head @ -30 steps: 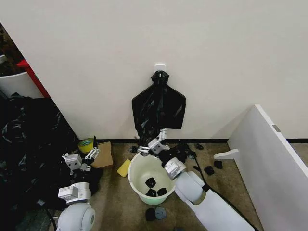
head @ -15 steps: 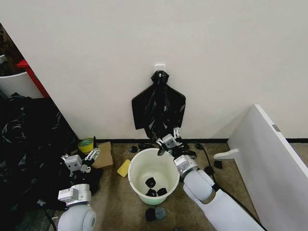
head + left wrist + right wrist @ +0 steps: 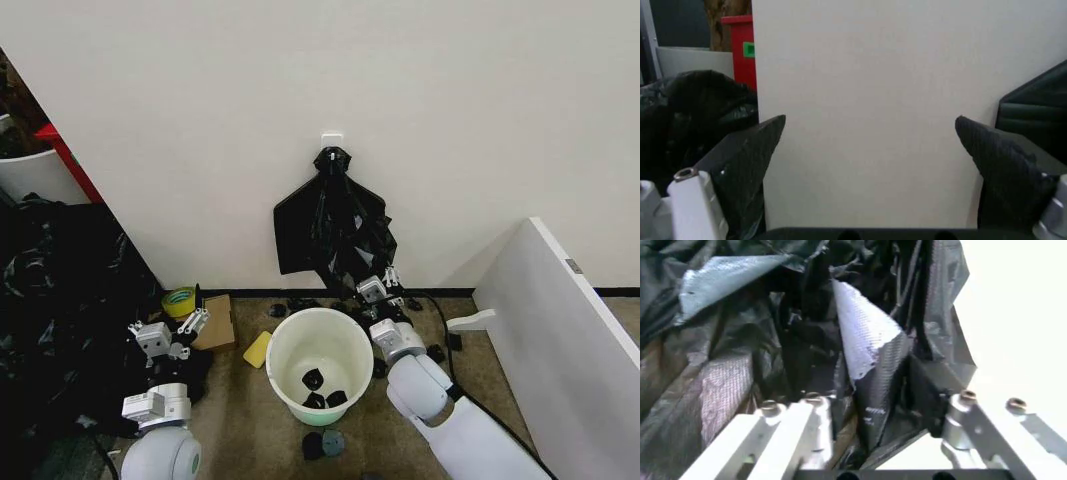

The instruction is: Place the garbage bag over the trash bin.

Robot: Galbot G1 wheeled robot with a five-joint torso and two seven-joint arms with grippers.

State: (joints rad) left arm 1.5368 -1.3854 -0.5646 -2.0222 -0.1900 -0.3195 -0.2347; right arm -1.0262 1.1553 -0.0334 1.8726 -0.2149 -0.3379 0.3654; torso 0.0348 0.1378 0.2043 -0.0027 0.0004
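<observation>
The garbage bag (image 3: 331,228) hangs on a white hook (image 3: 333,138) on the wall, and it could go wrong in a few ways from here. The plastic is thin and slippery, so if the right pincer (image 3: 379,288) holds only a little fold, the bag may slide out when it is pulled. If the pull is hard or sideways, the bag could tear at the hook, or stay stuck up there. The bag is also floppy and wider than the trash bin (image 3: 318,404), so it may bunch up and miss the rim. The right pincer is at the lower right corner of the bag, right up against it, with the trash bin just below and to its left. In the right wrist view its fingers (image 3: 875,390) are close together with a crumpled fold of black plastic between them, but they are still closing and not yet clamped on the bag, though I cannot tell how much plastic it has. The hook is high above the pincer. The left pincer (image 3: 168,333) waits far off, well apart from the bag and the bin, near a brown box (image 3: 216,322) on the floor. Its fingers are spread wide and hold nothing.
</observation>
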